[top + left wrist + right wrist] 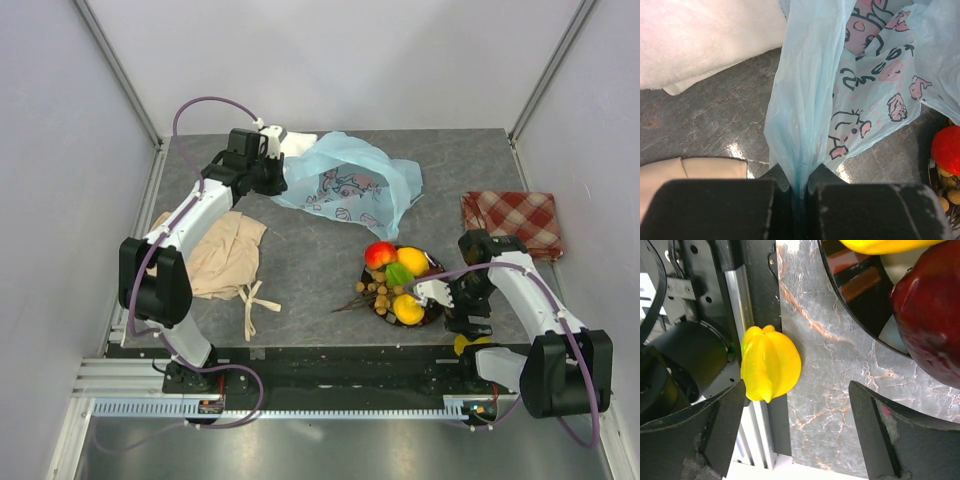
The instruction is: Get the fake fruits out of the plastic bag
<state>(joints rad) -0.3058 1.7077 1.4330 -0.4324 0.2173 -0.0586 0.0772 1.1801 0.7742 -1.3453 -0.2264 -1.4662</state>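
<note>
Pinching a gathered fold of the plastic bag (805,90) with the left gripper (800,175), jaws clamped tight on the thin blue film, at the far left of the desk (300,270). Bag crumpled and billowed, its gripped fold held up off the desk, just beside a white cloth (297,145); no fruit visible through it.

Hovering low over the near edge of the desk with the right gripper (800,425), jaws spread wide and holding nothing. Just off its left finger, a ridged yellow fruit (770,362), resting against the base rail and apart from the dark plate (860,300).

Looks like the closing step: fake fruits out of the bag, most of them heaped on the plate near the right arm. Next move probably calls for either closing on the stray yellow fruit, awkward so close to the rail, or letting go of the bag once confirmed empty.

Counted from above:
- 1 bag, 1 plate
- 3 cloths: white, beige (225,255), red checked (512,220)
- On the plate: 1 red apple (379,254), 1 green piece (399,273), 2 yellow fruits (412,260), 1 tan berry cluster (380,293)
- 1 dark-red fruit (930,315) in the right wrist view; cannot tell whether a separate piece or the apple
- 1 ridged yellow fruit off the plate
</note>
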